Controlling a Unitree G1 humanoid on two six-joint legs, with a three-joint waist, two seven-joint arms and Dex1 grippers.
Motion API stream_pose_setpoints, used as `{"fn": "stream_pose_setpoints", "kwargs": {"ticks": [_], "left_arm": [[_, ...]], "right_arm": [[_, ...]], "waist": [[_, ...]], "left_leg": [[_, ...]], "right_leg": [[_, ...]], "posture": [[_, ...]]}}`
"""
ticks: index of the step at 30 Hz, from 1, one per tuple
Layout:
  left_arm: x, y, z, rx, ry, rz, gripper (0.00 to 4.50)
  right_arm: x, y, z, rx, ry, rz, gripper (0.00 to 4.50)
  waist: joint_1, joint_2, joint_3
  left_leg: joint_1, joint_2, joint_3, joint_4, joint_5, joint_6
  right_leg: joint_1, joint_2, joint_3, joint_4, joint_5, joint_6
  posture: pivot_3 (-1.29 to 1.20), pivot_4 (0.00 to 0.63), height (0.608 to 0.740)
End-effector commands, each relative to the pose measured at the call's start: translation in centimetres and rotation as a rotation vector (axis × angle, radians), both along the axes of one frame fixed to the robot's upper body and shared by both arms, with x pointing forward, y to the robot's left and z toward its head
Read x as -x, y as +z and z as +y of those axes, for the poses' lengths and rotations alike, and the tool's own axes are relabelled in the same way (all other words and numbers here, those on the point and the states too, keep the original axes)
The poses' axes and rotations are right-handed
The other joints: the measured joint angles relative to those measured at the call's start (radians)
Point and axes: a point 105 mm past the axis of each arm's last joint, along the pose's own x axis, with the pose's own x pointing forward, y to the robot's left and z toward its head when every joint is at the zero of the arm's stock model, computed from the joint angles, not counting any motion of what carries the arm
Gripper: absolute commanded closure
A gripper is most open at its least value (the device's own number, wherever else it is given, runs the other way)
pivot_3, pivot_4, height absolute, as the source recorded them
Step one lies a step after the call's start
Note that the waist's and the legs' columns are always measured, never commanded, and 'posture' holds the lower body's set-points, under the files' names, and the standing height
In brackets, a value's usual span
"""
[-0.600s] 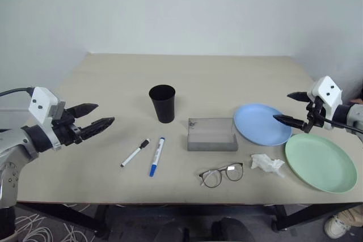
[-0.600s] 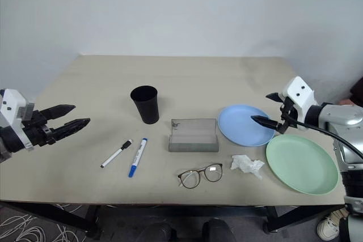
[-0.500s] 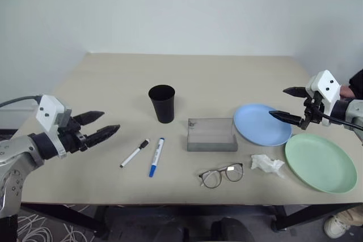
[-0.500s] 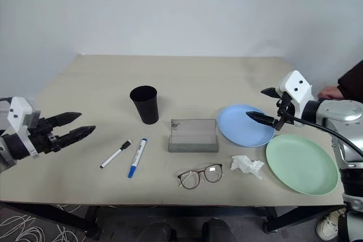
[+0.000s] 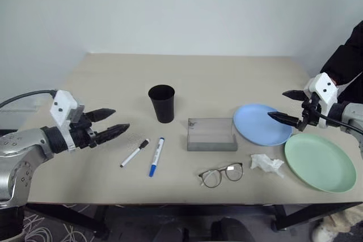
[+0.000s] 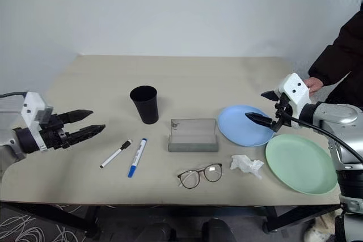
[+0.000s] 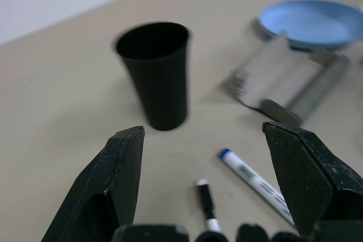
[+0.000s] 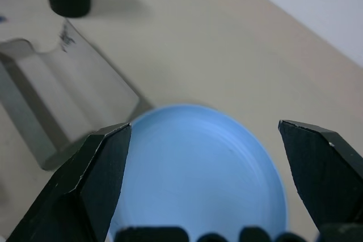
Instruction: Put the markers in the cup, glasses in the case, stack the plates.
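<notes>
Standing mid-table (image 5: 227, 72), the black tapered cup (image 5: 163, 103) is upright and open-mouthed. Both markers (image 5: 145, 151) lie nearer the front edge. Left gripper (image 5: 110, 123) and right gripper (image 5: 286, 106) hover spread, empty. Cup's inside is too dark to read.

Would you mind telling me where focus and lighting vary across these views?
Left wrist view: the black tapered plastic cup and open grey rectangular case look soft. Right wrist view: the light blue round plate is fairly crisp. Head views: even light, a faint shadow beside the cup.
</notes>
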Motion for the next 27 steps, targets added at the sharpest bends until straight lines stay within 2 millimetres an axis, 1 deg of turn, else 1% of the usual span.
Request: {"fn": "stream_pose_setpoints", "kwargs": {"ticks": [1, 3, 6, 7, 9, 13, 15, 17, 19, 21, 23, 24, 27], "left_arm": [[-0.2, 2.0, 0.2, -0.050, -0.020, -0.064, 1.00], [-0.1, 1.8, 0.2, -0.051, -0.012, -0.063, 1.00], [0.2, 1.0, -0.3, 0.005, -0.016, -0.023, 1.00], [0.3, 0.6, -0.5, 0.014, -0.019, -0.011, 1.00], [0.2, 0.3, -0.7, 0.008, -0.027, -0.002, 1.00], [-1.1, 1.5, -0.5, -0.006, -0.033, -0.054, 1.00], [-1.6, 1.5, -0.3, -0.003, -0.031, -0.070, 1.00], [-2.0, 1.0, -0.4, 0.001, -0.034, -0.071, 1.00], [-2.2, 0.7, -0.6, 0.005, -0.045, -0.065, 1.00], [-2.5, 0.7, -0.8, 0.013, -0.056, -0.066, 1.00], [-2.9, 0.5, -0.8, 0.007, -0.055, -0.070, 1.00], [-3.1, 0.2, -0.8, 0.006, -0.051, -0.070, 1.00], [-3.3, -0.3, -1.0, 0.011, -0.052, -0.069, 1.00]], "right_arm": [[-0.5, 1.5, -0.8, 0.036, -0.029, -0.079, 0.00], [-0.5, 1.1, -1.5, 0.037, -0.054, -0.070, 0.00], [0.9, -0.1, -2.2, 0.023, -0.067, 0.005, 0.00], [1.2, -0.2, -2.3, 0.022, -0.074, 0.010, 0.00], [1.1, 0.3, -2.7, 0.005, -0.109, -0.009, 0.00], [0.8, 0.7, -4.3, 0.047, -0.190, -0.046, 0.00], [0.8, 1.4, -4.7, 0.024, -0.220, -0.077, 0.00], [1.2, 1.8, -4.7, 0.020, -0.233, -0.087, 0.00], [2.2, 1.5, -4.5, 0.069, -0.213, -0.068, 0.00], [2.9, 1.8, -4.5, 0.091, -0.196, -0.064, 0.00], [2.9, 2.0, -5.2, 0.118, -0.226, -0.071, 0.00], [3.3, 1.7, -5.6, 0.135, -0.234, -0.057, 0.00], [4.0, 1.3, -5.8, 0.164, -0.222, -0.031, 0.00]], "waist": [[0.000, 0.000, 0.000], [0.000, 0.002, 0.000], [0.002, 0.002, 0.000], [0.005, 0.002, 0.000], [0.005, 0.001, 0.000], [0.004, 0.001, 0.000], [0.004, 0.001, 0.000], [0.004, 0.002, 0.000], [0.004, 0.002, 0.000], [0.004, 0.001, 0.000], [0.004, 0.001, 0.000], [0.004, 0.001, 0.000], [0.004, 0.001, 0.000]], "left_leg": [[0.000, 0.000, 0.000, 0.000, 0.000, 0.000], [0.000, 0.000, 0.000, 0.000, 0.000, 0.000], [0.000, 0.000, 0.000, 0.000, 0.000, 0.000], [0.000, 0.000, -0.001, 0.000, 0.000, 0.000], [-0.001, 0.000, -0.001, 0.000, 0.000, 0.000], [-0.001, 0.000, 0.000, 0.001, 0.000, 0.001], [0.000, 0.000, 0.000, 0.001, 0.001, 0.001], [0.001, 0.000, 0.000, 0.001, 0.001, 0.001], [0.001, 0.000, 0.000, 0.001, 0.001, 0.001], [0.000, 0.001, 0.000, 0.001, 0.001, 0.001], [-0.001, 0.000, 0.000, 0.001, 0.001, 0.001], [-0.001, 0.000, 0.000, 0.001, 0.001, 0.001], [0.000, 0.000, 0.001, 0.001, 0.000, 0.001]], "right_leg": [[0.000, 0.000, 0.000, 0.000, 0.000, 0.000], [0.000, 0.000, 0.000, 0.000, 0.000, 0.000], [0.000, 0.000, 0.000, 0.000, 0.000, 0.000], [0.000, 0.000, 0.000, 0.000, 0.000, 0.001], [0.000, 0.000, 0.000, 0.000, 0.000, 0.001], [0.001, 0.000, 0.000, 0.000, 0.000, 0.000], [0.001, 0.000, 0.000, 0.000, 0.000, 0.000], [0.002, 0.000, 0.000, 0.001, 0.000, 0.000], [0.002, 0.000, 0.000, 0.001, 0.000, 0.001], [0.001, 0.001, 0.000, 0.001, 0.000, 0.001], [0.000, 0.001, 0.000, 0.000, 0.000, 0.001], [0.001, 0.001, 0.000, 0.000, 0.000, 0.001], [0.001, 0.000, 0.001, -0.001, 0.000, 0.001]], "posture": [[0.00, 0.000, 0.709], [0.00, 0.000, 0.709], [0.00, 0.000, 0.709], [0.00, 0.000, 0.709], [0.00, 0.000, 0.709], [0.00, 0.000, 0.709], [0.00, 0.000, 0.709], [0.00, 0.000, 0.709], [0.00, 0.000, 0.709], [0.00, 0.000, 0.709], [0.00, 0.000, 0.709], [0.00, 0.000, 0.709], [0.00, 0.000, 0.709]]}}
